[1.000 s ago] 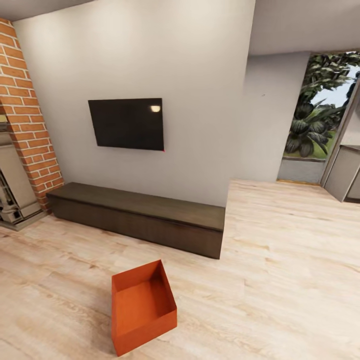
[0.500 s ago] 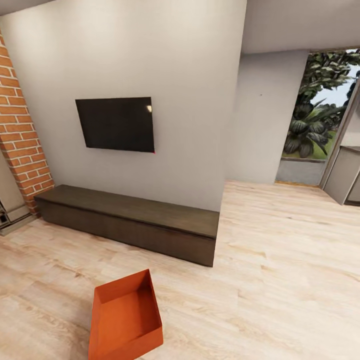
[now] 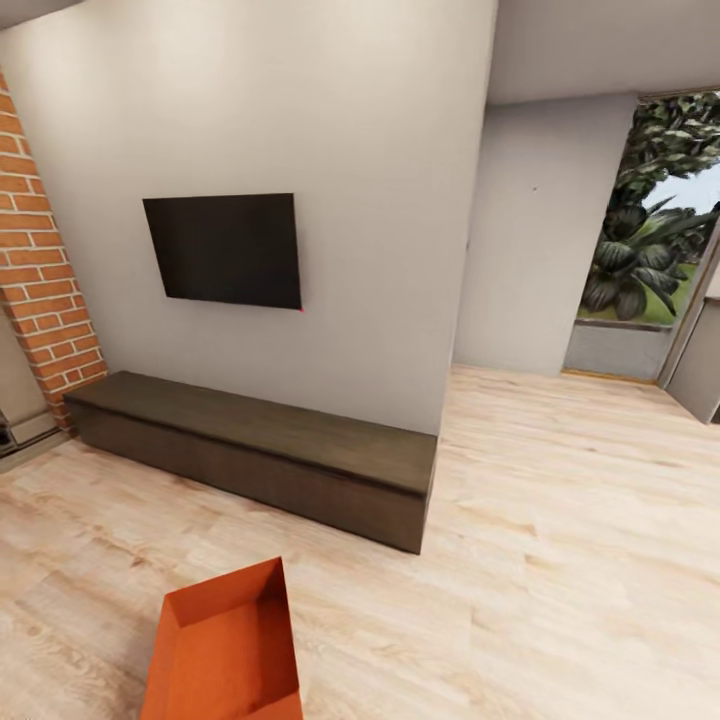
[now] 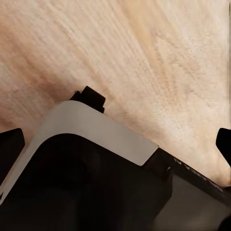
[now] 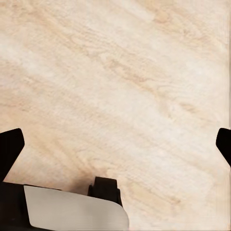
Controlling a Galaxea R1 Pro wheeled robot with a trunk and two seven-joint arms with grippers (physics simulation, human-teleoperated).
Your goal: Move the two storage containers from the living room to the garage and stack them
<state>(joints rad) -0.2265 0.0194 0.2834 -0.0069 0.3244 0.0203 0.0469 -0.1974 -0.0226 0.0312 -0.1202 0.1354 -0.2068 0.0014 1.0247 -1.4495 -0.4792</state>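
Storage container (image 3: pixel 225 655) (mouth up) runs lengthwise toward cabinet (image 3: pixel 260 450).

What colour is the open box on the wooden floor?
Orange-red; the lidless rectangular box shows best in the head view.

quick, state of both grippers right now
Left gripper: open, fingertips wide apart, holding nothing.
Right gripper: open, fingertips wide apart over the wood floor, holding nothing.
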